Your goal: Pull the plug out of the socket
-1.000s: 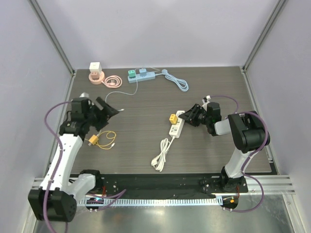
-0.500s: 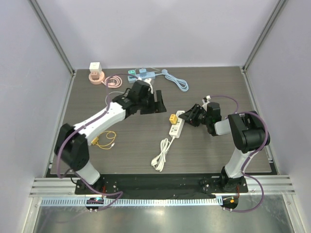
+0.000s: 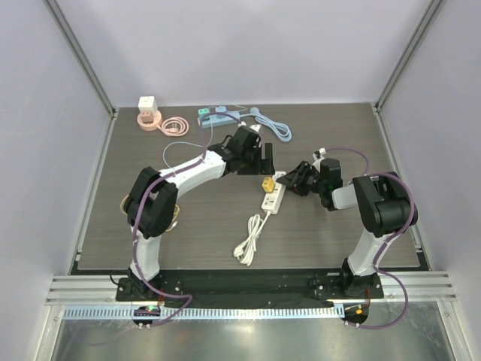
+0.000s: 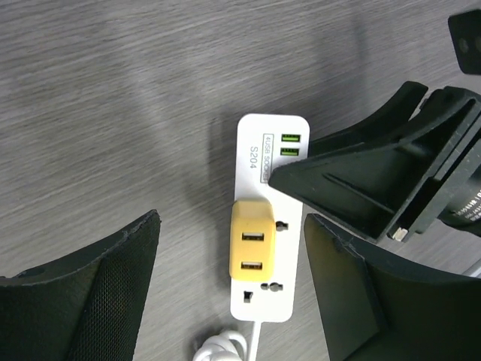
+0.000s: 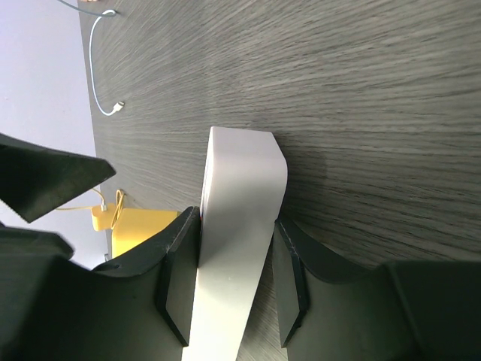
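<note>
A white socket strip (image 3: 272, 197) lies mid-table with a yellow plug (image 3: 266, 183) seated in it. In the left wrist view the yellow plug (image 4: 253, 248) sits on the strip (image 4: 279, 162), and my left gripper (image 4: 231, 226) hovers above it, open, one finger on each side and touching nothing. My right gripper (image 3: 294, 180) is shut on the strip's far end. The right wrist view shows its pads (image 5: 179, 278) pressed on both sides of the white strip (image 5: 237, 226), with the plug (image 5: 139, 226) just beyond.
The strip's white cord (image 3: 248, 242) coils toward the near edge. At the back lie a blue-green power strip (image 3: 219, 115), a light blue cable (image 3: 274, 126), a pink cable coil (image 3: 174, 125) and a white cube charger (image 3: 147, 105). A yellow cable (image 3: 174, 214) lies at the left.
My left arm has swung from the table's left side across to the right, bringing its open gripper over the yellow plug. The right arm and the strip have stayed put.
</note>
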Controlling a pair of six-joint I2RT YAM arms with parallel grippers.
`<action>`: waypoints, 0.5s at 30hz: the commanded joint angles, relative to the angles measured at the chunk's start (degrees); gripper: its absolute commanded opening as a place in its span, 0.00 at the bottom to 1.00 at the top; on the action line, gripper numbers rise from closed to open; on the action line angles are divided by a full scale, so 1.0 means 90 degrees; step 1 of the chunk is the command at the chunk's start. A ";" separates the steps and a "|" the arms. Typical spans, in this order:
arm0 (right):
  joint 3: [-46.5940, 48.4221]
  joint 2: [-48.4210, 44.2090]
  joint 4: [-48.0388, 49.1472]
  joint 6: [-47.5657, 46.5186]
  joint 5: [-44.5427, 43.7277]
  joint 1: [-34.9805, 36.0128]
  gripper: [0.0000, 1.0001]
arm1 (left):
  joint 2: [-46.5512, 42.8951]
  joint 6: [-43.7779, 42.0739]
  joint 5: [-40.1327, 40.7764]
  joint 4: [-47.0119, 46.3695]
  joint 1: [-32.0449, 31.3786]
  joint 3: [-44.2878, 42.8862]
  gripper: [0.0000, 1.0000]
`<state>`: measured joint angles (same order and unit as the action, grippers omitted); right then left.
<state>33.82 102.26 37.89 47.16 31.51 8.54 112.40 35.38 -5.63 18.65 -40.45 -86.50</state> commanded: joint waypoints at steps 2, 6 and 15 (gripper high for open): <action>-0.0057 0.0093 -0.0001 -0.0308 -0.0034 -0.0011 0.01 | 0.0118 -0.0229 0.0020 -0.0130 -0.0057 -0.0447 0.78; -0.0037 0.0122 0.0028 -0.0279 -0.0005 -0.0021 0.01 | 0.0128 -0.0307 0.0059 -0.0012 -0.0105 -0.0351 0.77; -0.0047 0.0093 0.0019 -0.0279 0.0005 -0.0021 0.01 | 0.0021 -0.0454 -0.0009 -0.0002 -0.0320 0.0041 0.77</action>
<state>33.82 102.41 38.09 47.27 31.94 8.51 113.86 32.53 -5.61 19.07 -42.41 -86.74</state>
